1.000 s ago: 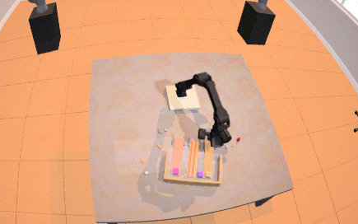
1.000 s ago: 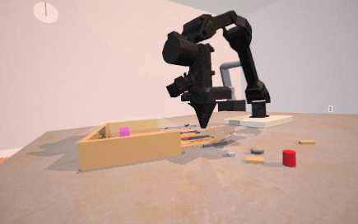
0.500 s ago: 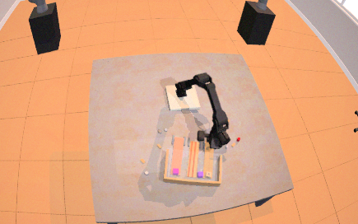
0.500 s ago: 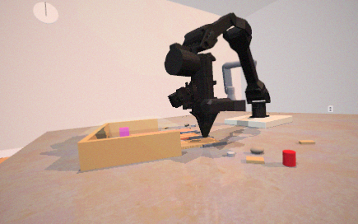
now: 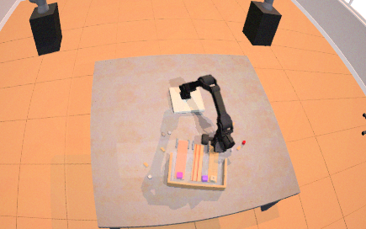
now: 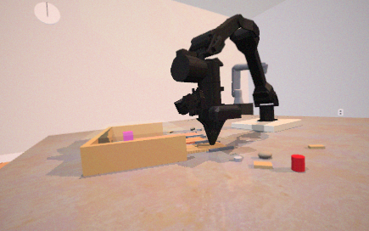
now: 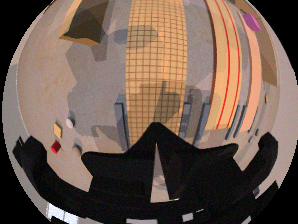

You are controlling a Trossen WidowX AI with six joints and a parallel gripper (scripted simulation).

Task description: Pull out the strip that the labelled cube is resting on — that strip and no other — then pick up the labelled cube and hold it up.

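Observation:
The labelled cube, pale with a dark mark, rests at the far end of the checked tan strip. A purple cube sits close beside it. The red-lined strip lies alongside. A magenta cube sits on the pink strip. My gripper is shut and empty, pointing down just above the near end of the checked strip, outside the tray. Its tips hide part of that end in the wrist view.
A low wooden tray walls in the cubes. Thin dark rails flank the strip ends. A red cylinder, a tan block and a grey stone lie beside the gripper.

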